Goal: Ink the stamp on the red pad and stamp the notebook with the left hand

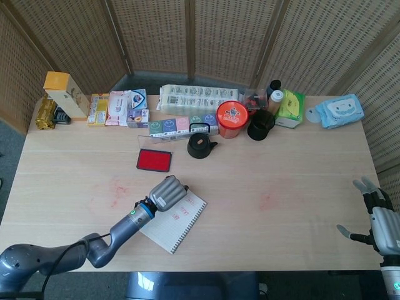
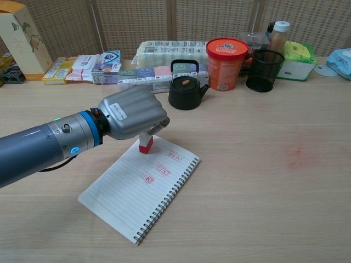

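table point(image 2: 263, 181): pale matt wood | notebook point(image 2: 131, 197): lined paper, wire spiral | left hand point(image 2: 133, 114): smooth grey metal

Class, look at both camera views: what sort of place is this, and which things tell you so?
Probably a staged indoor robot test area rather than a real office: a wooden table ringed by woven screens, assorted packaged goods lined along the back, and a robot left hand holding a stamp on a notebook.
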You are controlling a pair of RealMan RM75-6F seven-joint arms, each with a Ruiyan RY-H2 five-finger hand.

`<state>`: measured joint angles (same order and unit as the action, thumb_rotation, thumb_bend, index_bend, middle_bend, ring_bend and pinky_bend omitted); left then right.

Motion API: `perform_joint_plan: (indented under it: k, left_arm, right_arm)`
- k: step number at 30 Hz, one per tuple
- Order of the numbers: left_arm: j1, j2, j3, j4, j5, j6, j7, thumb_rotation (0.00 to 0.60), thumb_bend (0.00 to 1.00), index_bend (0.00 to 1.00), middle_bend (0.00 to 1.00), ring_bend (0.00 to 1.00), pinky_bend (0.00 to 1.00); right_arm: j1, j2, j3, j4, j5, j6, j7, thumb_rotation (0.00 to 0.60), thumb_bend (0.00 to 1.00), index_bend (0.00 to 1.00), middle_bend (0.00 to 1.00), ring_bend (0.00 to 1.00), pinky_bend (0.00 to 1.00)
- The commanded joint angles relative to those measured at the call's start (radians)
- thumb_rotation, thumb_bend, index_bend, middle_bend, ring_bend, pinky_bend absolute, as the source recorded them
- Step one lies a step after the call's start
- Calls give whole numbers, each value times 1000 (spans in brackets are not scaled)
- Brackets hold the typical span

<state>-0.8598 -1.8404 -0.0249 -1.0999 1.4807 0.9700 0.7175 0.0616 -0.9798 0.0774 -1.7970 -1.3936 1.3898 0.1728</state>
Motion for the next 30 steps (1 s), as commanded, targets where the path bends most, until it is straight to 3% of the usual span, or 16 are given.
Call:
perform_joint_plan:
  k: [1, 30]
  left_arm:
    - [-2, -15, -7, 19, -8, -12, -2, 600, 385, 632, 1000, 1000, 1000]
    - [9, -64, -2, 91, -3, -38, -53, 600, 385, 632, 1000, 1000, 1000]
  right_arm:
    - [1, 0, 1, -1, 2, -1, 1, 600, 95, 0, 0, 0, 0]
    - [3, 1, 1, -8, 1, -2, -8, 600, 95, 0, 0, 0, 0]
